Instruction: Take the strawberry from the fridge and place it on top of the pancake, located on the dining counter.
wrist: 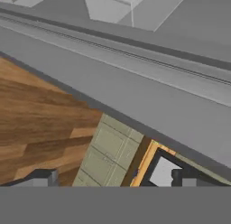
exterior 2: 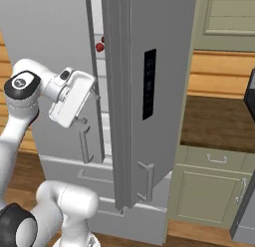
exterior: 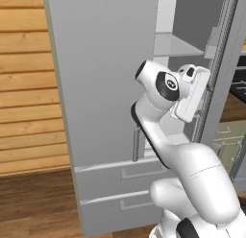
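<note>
The tall light grey fridge point(exterior: 105, 78) stands ahead with its right door point(exterior 2: 149, 91) swung partly open. Through the gap between the doors, a tiny bright red strawberry point(exterior 2: 99, 47) lies on a pale shelf, high up inside. My gripper point(exterior 2: 92, 95) hovers lower down, just in front of that gap and beside the open door's inner edge point(exterior: 222, 64). In the hand view its fingertips point(wrist: 45, 178) stand wide apart with nothing between them, so it is open. The pancake and the dining counter are out of view.
Two drawers point(exterior: 125, 174) close off the fridge's bottom, and vertical bar handles point(exterior 2: 84, 136) run near my hand. A dark brown countertop point(exterior 2: 219, 121) on pale green cabinets point(exterior 2: 209, 191) sits right of the open door. A wood-panel wall point(exterior: 24, 88) and wood floor point(exterior: 33, 203) lie to the left.
</note>
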